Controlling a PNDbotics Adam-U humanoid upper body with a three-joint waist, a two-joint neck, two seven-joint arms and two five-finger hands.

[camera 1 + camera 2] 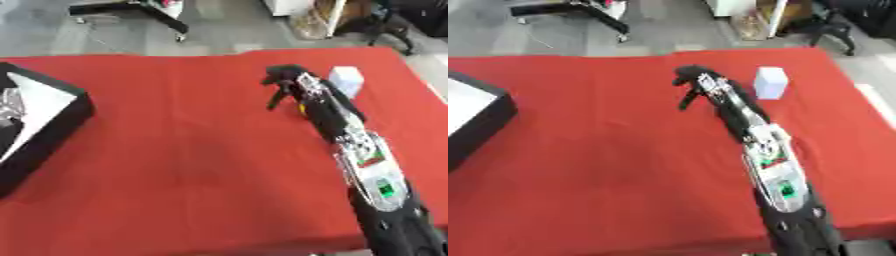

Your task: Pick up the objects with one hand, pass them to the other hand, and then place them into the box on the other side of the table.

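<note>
The right hand (282, 82) reaches over the red table (175, 150), fingers drooping, just beside a white block (346, 80).

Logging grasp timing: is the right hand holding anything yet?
No. The right hand holds nothing; its fingers hang down over the red cloth, beside the white block standing apart.

Red cloth over the bench (192, 150), black box (52, 125) with white inside, pale white block (770, 82), black-and-silver right hand (697, 82).

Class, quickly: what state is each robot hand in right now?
Left robot hand: partly in view at the left edge, over the black box.
Right robot hand: empty, beside the white block; open.
</note>
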